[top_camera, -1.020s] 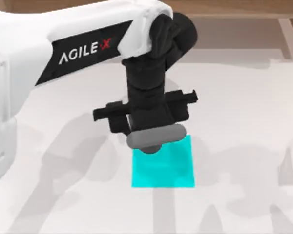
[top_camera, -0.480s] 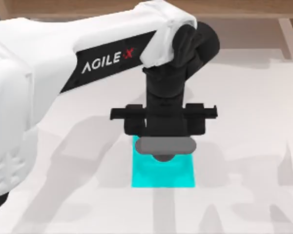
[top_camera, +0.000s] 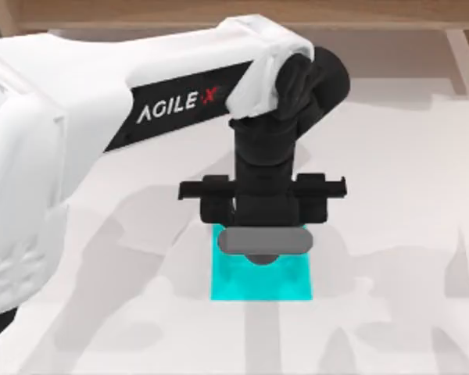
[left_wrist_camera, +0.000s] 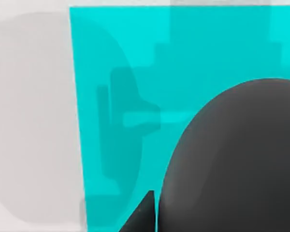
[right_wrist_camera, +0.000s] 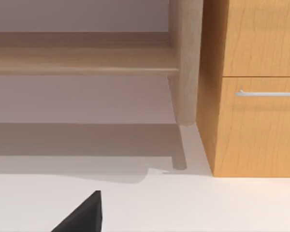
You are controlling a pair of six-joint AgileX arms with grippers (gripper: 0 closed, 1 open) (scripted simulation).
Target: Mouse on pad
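The grey mouse (top_camera: pixel 285 241) hangs lengthwise over the far half of the cyan pad (top_camera: pixel 262 283), and my left gripper (top_camera: pixel 263 228) comes down from above, shut on it. In the left wrist view the mouse (left_wrist_camera: pixel 232 164) bulks dark and rounded close to the camera. The pad (left_wrist_camera: pixel 121 72) lies beneath it and carries the gripper's shadow. I cannot tell whether the mouse touches the pad. A black part of my right gripper (right_wrist_camera: pixel 84 215) juts over the white table in the right wrist view.
White table (top_camera: pixel 391 195) surrounds the pad on all sides. The left arm's white link (top_camera: pixel 102 101) spans the table's left half. Beyond the table edge stand a wooden cabinet (right_wrist_camera: pixel 256 87) and a wooden post (right_wrist_camera: pixel 186 63).
The left gripper carried the mouse rightward and a little nearer, from the pad's far left corner to above its far half. In the last half second it sank slightly.
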